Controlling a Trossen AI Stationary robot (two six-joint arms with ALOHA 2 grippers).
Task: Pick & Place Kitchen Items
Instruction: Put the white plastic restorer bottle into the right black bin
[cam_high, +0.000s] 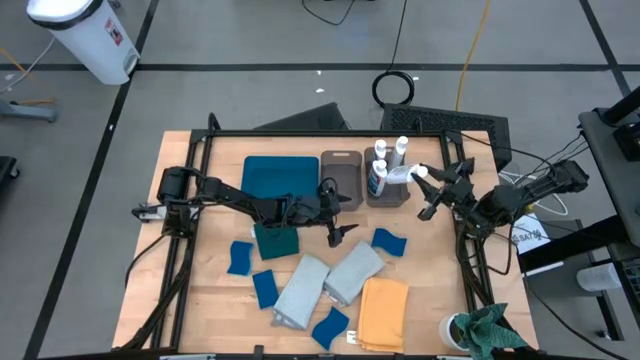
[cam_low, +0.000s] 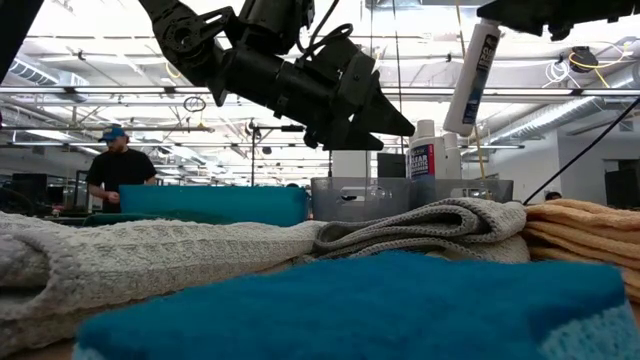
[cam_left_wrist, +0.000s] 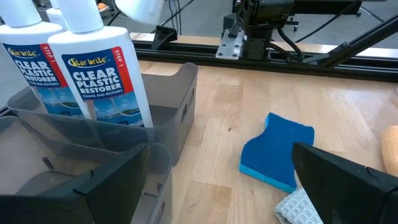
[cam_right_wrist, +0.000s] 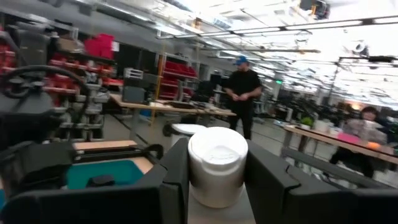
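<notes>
Held bottle (cam_high: 400, 176): a white, blue-labelled bottle, carried tilted above the right grey-brown bin (cam_high: 386, 195), where three more bottles (cam_high: 381, 166) stand upright.
Right gripper (cam_high: 428, 186): reached in from the table's right edge, fingers clamped on the bottle's cap end.
Left gripper (cam_high: 335, 211): extended over the table's middle, fingers spread, nothing held, a blue sponge (cam_left_wrist: 277, 149) ahead.

A grey floor (cam_high: 250, 50) marked with dark lines is seen around the wooden table (cam_high: 215, 300). A white bin (cam_high: 85, 35) is stood on it at one corner, and black and yellow cables (cam_high: 465, 45) are trailed across it. Beyond the table, a large hall is lit by rows of ceiling lights (cam_low: 90, 45). Red shelving (cam_right_wrist: 99, 56) and workbenches (cam_right_wrist: 168, 107) are seen there, with a person in dark clothes (cam_right_wrist: 242, 84) stood among them.
</notes>
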